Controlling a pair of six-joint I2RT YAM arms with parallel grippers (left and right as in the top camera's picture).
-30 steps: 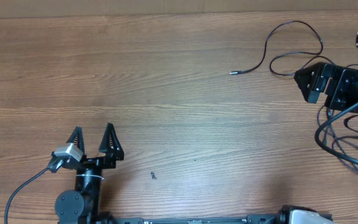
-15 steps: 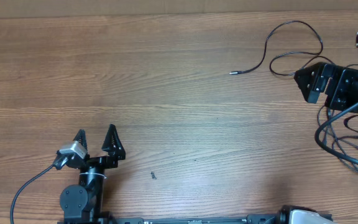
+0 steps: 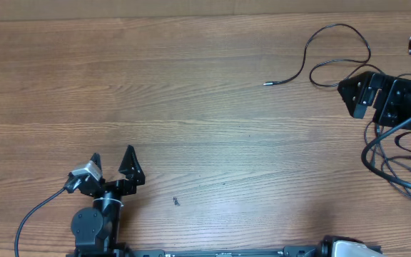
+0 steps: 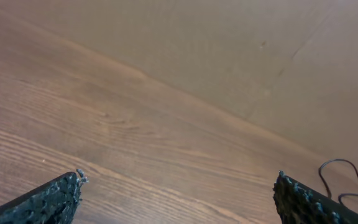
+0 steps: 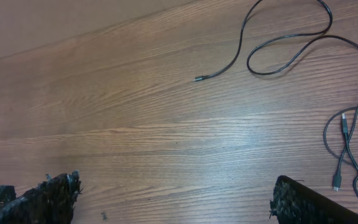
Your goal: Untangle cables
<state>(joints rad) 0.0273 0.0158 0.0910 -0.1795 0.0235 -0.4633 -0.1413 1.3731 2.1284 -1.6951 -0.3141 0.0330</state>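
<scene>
Filling the view, a wood-grain table (image 3: 191, 107) meets a tan wall (image 4: 229, 50). Black cables (image 3: 280, 81) loop beside the right gripper (image 5: 176, 186); it and the left gripper (image 3: 111, 153) gape, empty.

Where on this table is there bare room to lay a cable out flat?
The wood is bare across the left and middle of the table, from the far edge down to the left fingers, rightward to the loose plug. The right edge is crowded: cables bunch by the right arm.
</scene>
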